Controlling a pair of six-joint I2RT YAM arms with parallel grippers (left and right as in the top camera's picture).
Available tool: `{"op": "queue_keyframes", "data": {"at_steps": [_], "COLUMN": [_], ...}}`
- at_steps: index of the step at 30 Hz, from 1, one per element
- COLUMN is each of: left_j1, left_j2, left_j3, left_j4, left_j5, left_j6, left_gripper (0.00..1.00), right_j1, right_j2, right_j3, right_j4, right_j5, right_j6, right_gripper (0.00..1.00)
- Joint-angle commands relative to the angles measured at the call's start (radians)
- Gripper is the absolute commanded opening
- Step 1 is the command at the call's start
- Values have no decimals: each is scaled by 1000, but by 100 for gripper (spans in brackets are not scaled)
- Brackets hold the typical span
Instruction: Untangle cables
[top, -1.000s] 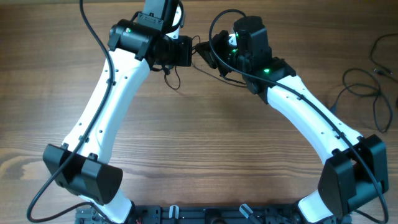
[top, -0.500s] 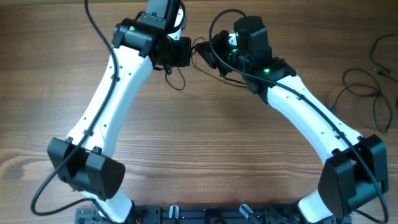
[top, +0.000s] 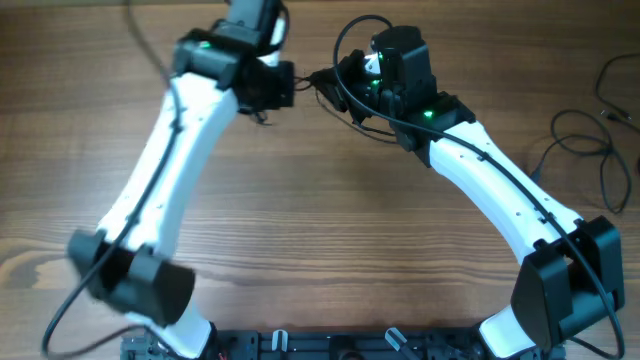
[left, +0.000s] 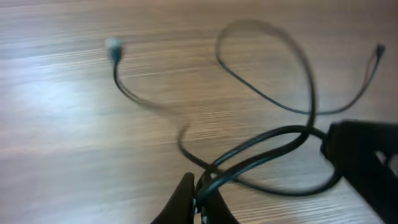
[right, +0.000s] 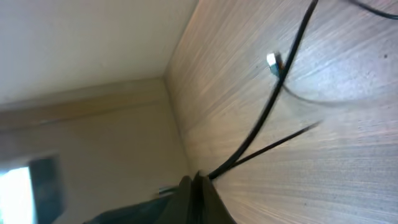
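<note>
Well above the wooden table (top: 300, 230), far middle, we see the left gripper (left: 199, 198) newly pinched shut on the cables (left: 267, 146). The right gripper (right: 198, 182) clamps them too. With both grippers holding on, we judge that separation can begin. The left arm (top: 170, 170), blurred, shifts leftward, and the wrists nearly meet.

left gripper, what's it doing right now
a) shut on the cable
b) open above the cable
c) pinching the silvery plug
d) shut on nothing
a: in the left wrist view the left gripper has its fingertips pinched on the cable, while the plug lies well away from it.
</note>
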Motion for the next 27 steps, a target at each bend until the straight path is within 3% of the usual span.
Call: {"op": "queue_keyframes", "data": {"at_steps": [1,6,11,12,13,14,15,19,22,24,27], "left_j1": [118,293,321,309,285,271,244,122,48,28,2], "left_j2": [-155,-203,-205,-204,-199,-198,-191,-147,-82,-52,-10], "left_j3": [14,14,14,14,14,14,14,14,14,14,14], "left_j4": [-51,-152,-110,-97,-77,-71,-60,-32,-22,-20,-24], "left_j5": [-110,-102,106,115,122,127,145,172,183,197,201], "left_j6": [-93,-95,-70,-78,-94,-105,-123,-261,-314,-320,-320], "left_gripper": [4,4,4,4,4,4,4,4,4,4,4], "right_j1": [-27,-154,-203,-187,-169,-152,-134,-41,-23,-23,-23], "right_j2": [9,7,7,7,7,7,7,7,7,7,7], "right_j3": [4,4,4,4,4,4,4,4,4,4,4], "right_j4": [3,-51,33,62,73,74,74,78,88,88,88], "right_j5": [-54,-178,-369,-390,-393,-393,-387,-289,-281,-298,-297], "right_j6": [-48,-96,-148,-144,-130,-109,-85,8,33,33,22], "right_gripper": [4,4,4,15,45,55,57,47,34,20,19]}}
